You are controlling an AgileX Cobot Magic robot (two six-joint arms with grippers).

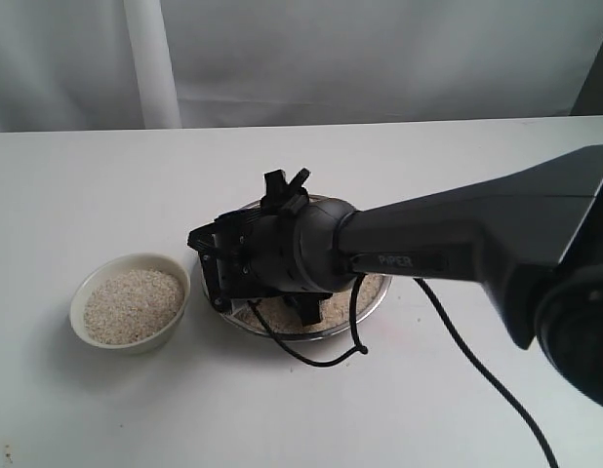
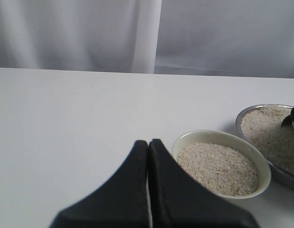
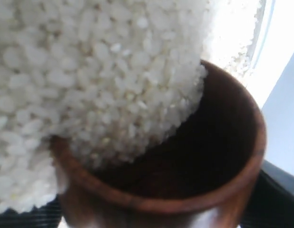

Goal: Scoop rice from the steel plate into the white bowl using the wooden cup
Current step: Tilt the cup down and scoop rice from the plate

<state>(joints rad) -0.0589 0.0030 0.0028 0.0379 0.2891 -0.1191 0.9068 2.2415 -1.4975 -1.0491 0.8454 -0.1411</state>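
The steel plate (image 1: 372,304) lies mid-table with rice (image 1: 278,312) in it, mostly hidden under my right arm's wrist (image 1: 282,253). In the right wrist view my right gripper (image 3: 151,211) is shut on the wooden cup (image 3: 232,161), which is tipped mouth-first into the rice (image 3: 90,71); grains spill over its rim into the dark inside. The white bowl (image 1: 136,343) stands left of the plate, holding rice (image 1: 134,304) nearly to its rim. My left gripper (image 2: 148,142) is shut and empty, well back from the bowl (image 2: 262,166); the plate (image 2: 238,124) lies beyond.
A black cable (image 1: 477,375) trails from the right arm across the white table (image 1: 106,185) toward the front right. A pale curtain (image 1: 380,49) hangs behind the table's far edge. The left arm is out of the exterior view.
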